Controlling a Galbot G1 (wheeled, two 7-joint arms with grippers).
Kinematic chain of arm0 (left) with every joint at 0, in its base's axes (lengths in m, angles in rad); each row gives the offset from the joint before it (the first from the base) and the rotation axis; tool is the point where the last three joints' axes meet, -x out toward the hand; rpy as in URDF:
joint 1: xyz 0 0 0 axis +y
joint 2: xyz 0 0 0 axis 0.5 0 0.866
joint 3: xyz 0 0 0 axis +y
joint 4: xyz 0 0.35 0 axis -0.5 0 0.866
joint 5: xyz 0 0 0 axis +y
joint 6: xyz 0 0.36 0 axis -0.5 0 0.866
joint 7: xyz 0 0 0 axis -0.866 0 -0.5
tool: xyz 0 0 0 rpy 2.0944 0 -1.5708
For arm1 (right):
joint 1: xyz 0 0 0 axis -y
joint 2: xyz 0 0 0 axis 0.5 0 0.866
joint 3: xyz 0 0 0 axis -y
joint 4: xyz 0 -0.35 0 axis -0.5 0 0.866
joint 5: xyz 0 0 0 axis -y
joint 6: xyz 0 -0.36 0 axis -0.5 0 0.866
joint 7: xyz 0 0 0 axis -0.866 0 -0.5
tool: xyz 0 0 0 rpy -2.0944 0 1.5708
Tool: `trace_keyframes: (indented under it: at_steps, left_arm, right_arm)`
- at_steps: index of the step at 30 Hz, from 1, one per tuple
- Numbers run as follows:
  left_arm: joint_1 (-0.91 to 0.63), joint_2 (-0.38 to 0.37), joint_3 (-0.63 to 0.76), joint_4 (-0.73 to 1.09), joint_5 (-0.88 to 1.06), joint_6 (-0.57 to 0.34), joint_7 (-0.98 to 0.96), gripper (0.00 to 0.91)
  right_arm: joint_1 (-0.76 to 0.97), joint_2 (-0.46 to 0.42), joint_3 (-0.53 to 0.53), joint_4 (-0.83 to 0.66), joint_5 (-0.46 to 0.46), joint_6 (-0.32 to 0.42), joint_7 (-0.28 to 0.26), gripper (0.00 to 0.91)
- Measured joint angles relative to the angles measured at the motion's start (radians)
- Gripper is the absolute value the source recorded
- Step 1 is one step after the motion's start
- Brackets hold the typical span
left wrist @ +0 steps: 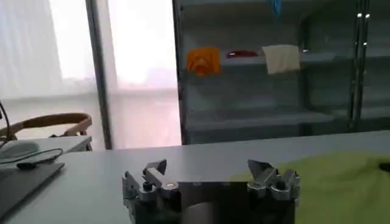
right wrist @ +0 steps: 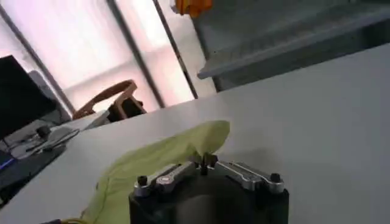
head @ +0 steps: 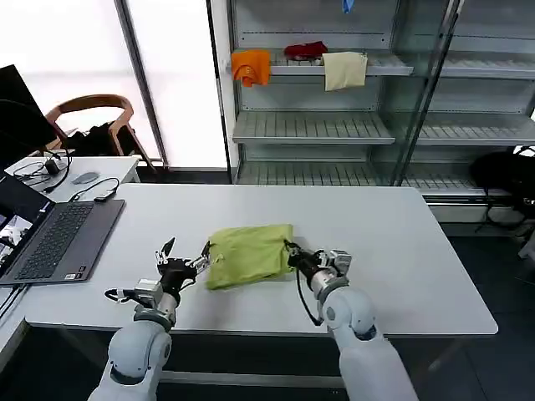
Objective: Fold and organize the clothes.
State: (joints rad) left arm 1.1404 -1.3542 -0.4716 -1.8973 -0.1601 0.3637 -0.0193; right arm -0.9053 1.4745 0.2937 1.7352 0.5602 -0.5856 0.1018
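No readable writing anywhere. Folded lime T-shirt [head: 249, 254] lying mid-table [head: 418, 276], toward the front edge. Left gripper [head: 182, 256] just beside its left edge, fingers spread wide, holding nothing. Right gripper [head: 292, 254] at the shirt's right edge, fingers closed together, pinching the fabric. Laptop [head: 58, 241] well off to the left. Orange cloth [head: 251, 66], red cloth [head: 305, 50], cream cloth [head: 344, 70] on shelf [head: 309, 127] behind.

T-shirt [head: 249, 255]: folded, so its print and sleeves are hidden. Laptop [head: 58, 238] cut by the head view's left edge; screen content too small to read. Right gripper [right wrist: 206, 165]: fingertip contact with the cloth hidden behind its own body. Blue item [head: 347, 5] cropped at top edge.
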Motion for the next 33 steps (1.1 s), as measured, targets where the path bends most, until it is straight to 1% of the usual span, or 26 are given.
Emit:
trace_keyframes:
  at_steps: [10,11,12,15,19,24,29,33]
  left_arm:
    - [0.002,-0.002,0.007,0.001,0.003,0.0,0.0,0.907]
    - [0.003,-0.002,0.007,0.001,0.003,0.0,0.0,0.907]
    - [0.003,-0.002,0.007,0.002,0.003,0.0,0.0,0.907]
    - [0.006,-0.002,0.006,0.003,-0.001,-0.002,0.0,0.907]
    - [0.01,0.0,-0.002,-0.003,-0.012,-0.011,0.0,0.907]
    - [0.004,0.007,-0.015,-0.017,-0.046,-0.018,-0.012,0.907]
    - [0.012,0.022,-0.018,-0.022,-0.075,-0.038,-0.028,0.907]
    - [0.023,0.039,-0.022,-0.021,-0.08,-0.064,-0.048,0.907]
  right_arm:
    - [-0.022,-0.091,0.059,0.025,0.019,0.0,-0.001,0.0]
    - [-0.024,-0.096,0.061,0.026,0.019,0.0,-0.002,0.474]
    - [-0.026,-0.099,0.062,0.028,0.018,0.0,-0.002,0.907]
    - [-0.032,-0.104,0.067,0.032,0.008,0.002,-0.008,0.907]
    - [-0.044,-0.104,0.084,0.045,-0.045,0.004,-0.027,0.907]
    - [-0.072,-0.108,0.113,0.079,-0.172,0.009,-0.064,0.907]
    - [-0.102,-0.135,0.146,0.121,-0.31,0.034,-0.096,0.907]
    - [-0.127,-0.169,0.176,0.134,-0.38,0.06,-0.111,0.907]
